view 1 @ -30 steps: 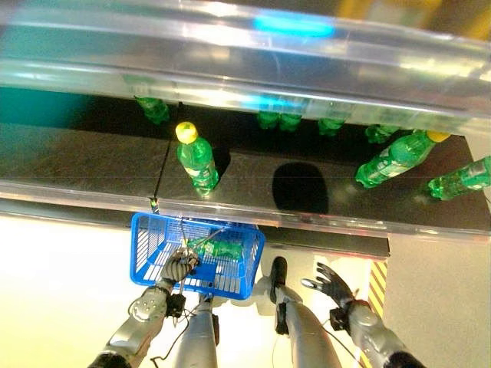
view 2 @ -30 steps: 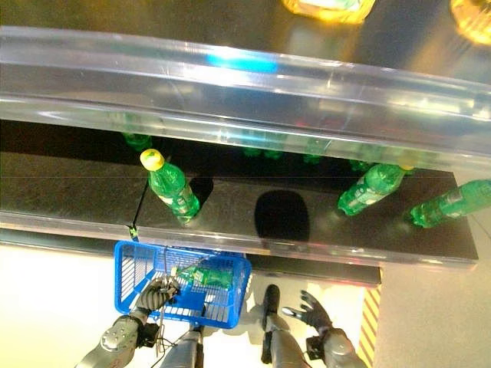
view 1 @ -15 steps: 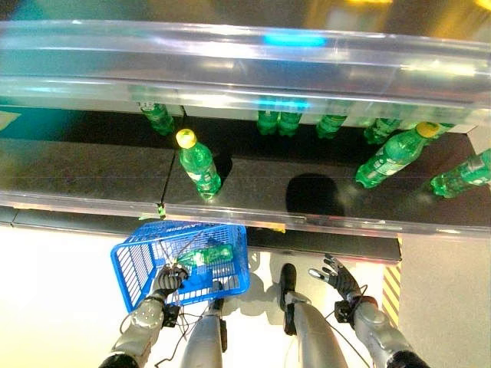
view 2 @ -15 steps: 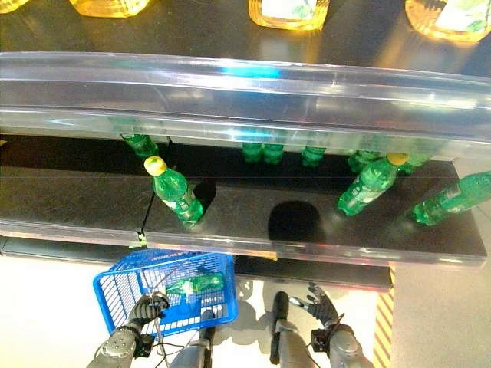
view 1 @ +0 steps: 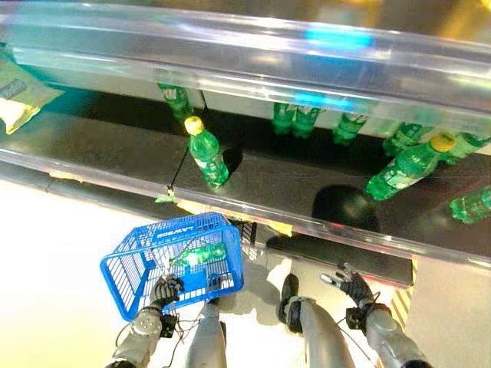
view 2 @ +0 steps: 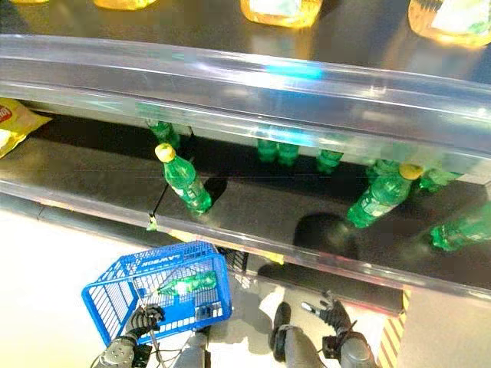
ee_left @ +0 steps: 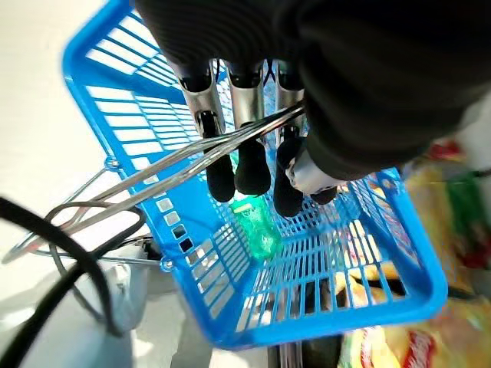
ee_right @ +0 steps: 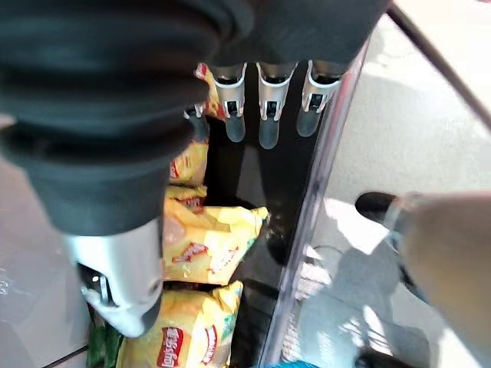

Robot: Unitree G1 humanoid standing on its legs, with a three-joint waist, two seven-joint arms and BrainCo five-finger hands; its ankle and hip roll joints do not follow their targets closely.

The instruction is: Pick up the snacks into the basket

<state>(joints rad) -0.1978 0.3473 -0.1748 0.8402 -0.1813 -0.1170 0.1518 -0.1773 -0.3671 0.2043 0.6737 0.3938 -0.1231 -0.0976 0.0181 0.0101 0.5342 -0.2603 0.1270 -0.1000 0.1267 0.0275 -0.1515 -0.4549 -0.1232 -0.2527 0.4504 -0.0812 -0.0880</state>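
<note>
Premises present as a retail shop, most likely a convenience store or supermarket aisle. Evidence: long dark display shelves (view 1: 115, 153) fronted by clear plastic rails, stocked with rows of green drink bottles (view 1: 207, 157), and yellow snack bags (ee_right: 203, 245) ranged on a lower shelf. A blue wire-handled shopping basket (view 1: 130, 268) hangs over the pale floor (view 1: 54, 253) in front of the shelving.

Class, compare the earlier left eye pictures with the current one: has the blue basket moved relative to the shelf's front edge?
Yes. The blue basket, hanging from the left hand, has drawn back from the shelf's front edge; before, its far rim sat right under that edge.
</note>
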